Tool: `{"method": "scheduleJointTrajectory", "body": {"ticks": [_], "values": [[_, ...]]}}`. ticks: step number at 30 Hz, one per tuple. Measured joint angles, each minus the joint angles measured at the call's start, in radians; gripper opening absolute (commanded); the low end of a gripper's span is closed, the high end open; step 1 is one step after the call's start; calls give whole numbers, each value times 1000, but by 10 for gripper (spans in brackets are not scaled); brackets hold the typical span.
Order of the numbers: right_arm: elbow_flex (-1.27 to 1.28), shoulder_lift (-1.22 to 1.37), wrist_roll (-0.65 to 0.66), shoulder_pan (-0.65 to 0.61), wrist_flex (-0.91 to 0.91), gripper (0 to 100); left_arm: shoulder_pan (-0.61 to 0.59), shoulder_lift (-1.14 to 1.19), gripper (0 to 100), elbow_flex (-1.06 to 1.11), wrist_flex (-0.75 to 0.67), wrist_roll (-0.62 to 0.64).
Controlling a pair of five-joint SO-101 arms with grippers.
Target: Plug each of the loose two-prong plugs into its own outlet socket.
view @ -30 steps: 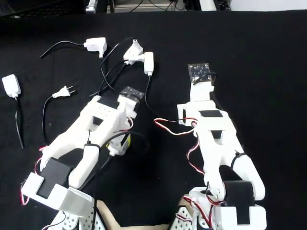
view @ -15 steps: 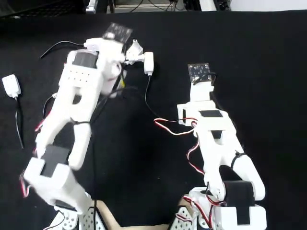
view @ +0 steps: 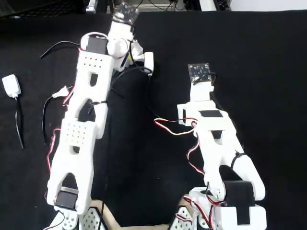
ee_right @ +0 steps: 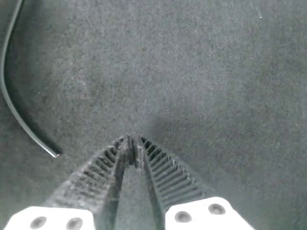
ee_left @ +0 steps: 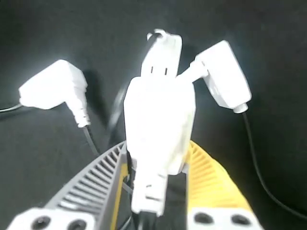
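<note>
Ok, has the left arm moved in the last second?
Yes. The left arm stretched away from its base toward the far edge, past the loose two-prong plug, so its wrist is now beside the white socket cluster.

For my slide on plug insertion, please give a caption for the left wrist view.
Left gripper holds a white plug at a two-slot outlet socket.
</note>
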Motion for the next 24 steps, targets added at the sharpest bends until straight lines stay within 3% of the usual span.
{"method": "scheduleJointTrajectory", "body": {"ticks": [8, 14, 19, 24], "values": [[0, 0, 0, 0, 0, 15, -69, 167, 177, -31, -55, -3], [0, 0, 0, 0, 0, 15, -104, 213, 358, -38, -60, 5], [0, 0, 0, 0, 0, 15, -129, 210, 382, -101, -57, 189], [0, 0, 0, 0, 0, 15, -152, 166, 383, -190, 6, 212]]}}
